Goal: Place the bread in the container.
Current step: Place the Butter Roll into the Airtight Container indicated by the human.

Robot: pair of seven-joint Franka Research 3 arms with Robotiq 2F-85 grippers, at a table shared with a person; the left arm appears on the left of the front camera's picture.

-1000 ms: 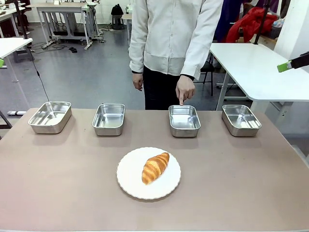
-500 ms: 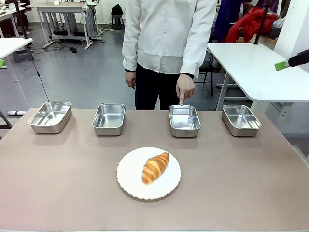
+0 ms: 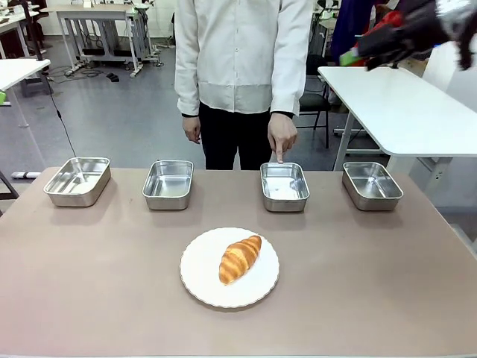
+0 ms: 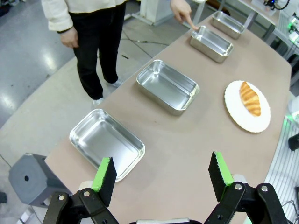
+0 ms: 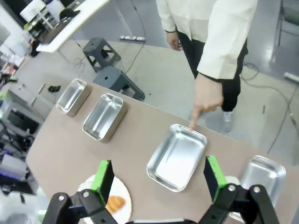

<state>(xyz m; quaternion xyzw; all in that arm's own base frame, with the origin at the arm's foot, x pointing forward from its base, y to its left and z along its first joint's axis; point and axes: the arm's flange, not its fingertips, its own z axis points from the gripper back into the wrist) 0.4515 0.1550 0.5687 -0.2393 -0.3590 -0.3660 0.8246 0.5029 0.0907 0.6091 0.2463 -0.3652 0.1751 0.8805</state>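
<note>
Both spread: left fingers, right fingers; bread well apart on plate.

bread on plate, container behind, slightly right

Black left hand and right hand, 2 green pads each, silver screws at the knuckles

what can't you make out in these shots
- Front view: the right hand is blurred, so its jaws can't be read there.
- Right wrist view: the plate is partly hidden behind that hand's finger, and the croissant on it is blurred; the end pan is partly hidden too.
- Front view: whether the person's fingertip touches the rim of the pointed-at pan or hovers is too small to tell.
</note>
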